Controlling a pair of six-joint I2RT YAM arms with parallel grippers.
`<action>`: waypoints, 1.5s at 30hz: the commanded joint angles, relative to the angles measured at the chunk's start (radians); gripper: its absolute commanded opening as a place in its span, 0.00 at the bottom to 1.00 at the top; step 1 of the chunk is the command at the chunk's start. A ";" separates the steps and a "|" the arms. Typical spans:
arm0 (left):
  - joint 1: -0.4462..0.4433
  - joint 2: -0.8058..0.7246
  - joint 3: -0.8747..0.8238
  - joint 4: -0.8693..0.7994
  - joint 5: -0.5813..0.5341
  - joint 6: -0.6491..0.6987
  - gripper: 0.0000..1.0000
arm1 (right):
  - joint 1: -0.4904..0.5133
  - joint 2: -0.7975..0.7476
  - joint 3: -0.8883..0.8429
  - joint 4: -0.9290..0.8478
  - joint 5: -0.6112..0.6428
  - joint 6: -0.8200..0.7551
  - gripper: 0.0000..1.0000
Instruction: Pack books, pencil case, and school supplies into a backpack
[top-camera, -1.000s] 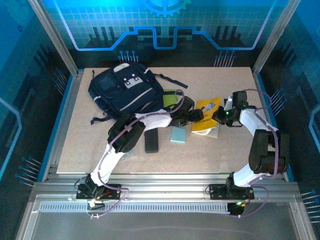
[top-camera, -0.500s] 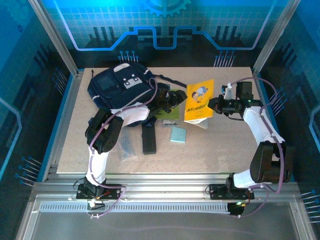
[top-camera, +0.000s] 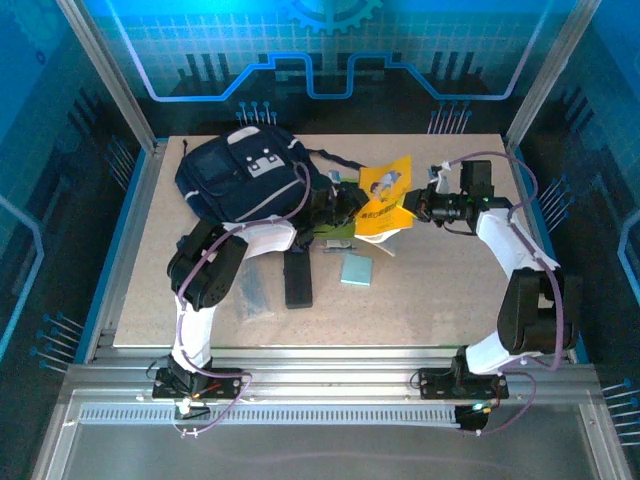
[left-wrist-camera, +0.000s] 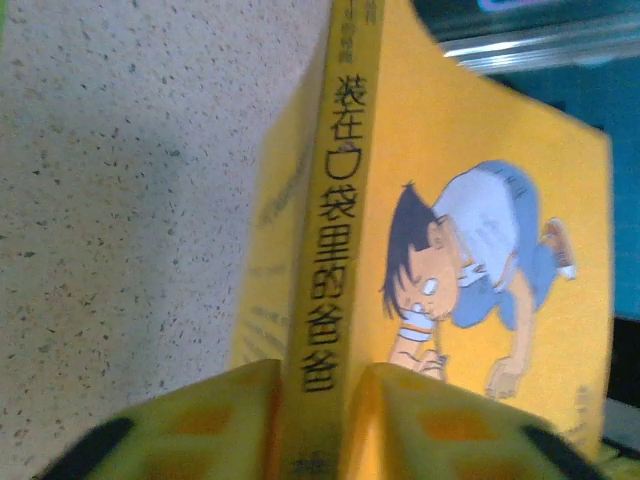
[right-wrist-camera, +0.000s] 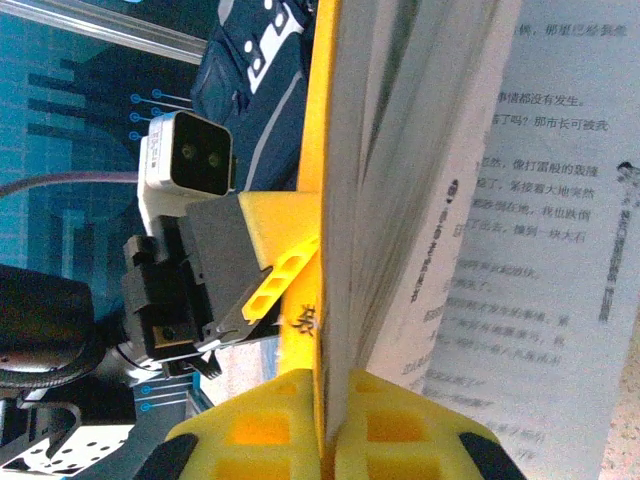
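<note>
Both pairs of jaws are clamped on one thing, the yellow-orange book (top-camera: 385, 195), held up off the table (top-camera: 450, 300) at about 1 o'clock from the table's centre in the top view. We see the left gripper (top-camera: 345, 203) meeting the book from its 9 o'clock side and the right gripper (top-camera: 415, 208) from its 3 o'clock side.

In the left wrist view the yellow fingers (left-wrist-camera: 200, 425) sit either side of the printed spine, apparently pressed against it, though the picture is blurred. The cartoon boy on the cover lies toward 3 o'clock. In the right wrist view the pads (right-wrist-camera: 250, 430) pinch the yellow cover's edge, and the printed pages fan open toward 2 o'clock.

On the table, the navy backpack (top-camera: 245, 175) lies at 10 o'clock, close beside the left gripper. The black pencil case (top-camera: 297, 280) lies at 7 o'clock, the light-blue pad (top-camera: 356, 268) at 5 o'clock and the grey ruler strip (top-camera: 253, 293) at 8 o'clock — all flat and apart from one another. A sliver of the lime-green book (top-camera: 335, 235) shows under the left arm.
</note>
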 joint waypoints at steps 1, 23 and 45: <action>-0.018 -0.065 -0.013 0.078 0.016 -0.014 0.10 | 0.019 0.024 -0.001 0.065 -0.049 -0.005 0.00; -0.001 -0.122 0.037 0.102 -0.441 0.037 0.00 | 0.376 -0.115 -0.286 0.481 0.448 0.719 1.00; -0.029 -0.241 -0.174 0.184 -0.491 -0.085 0.00 | 0.455 0.083 -0.291 0.948 0.730 0.939 0.40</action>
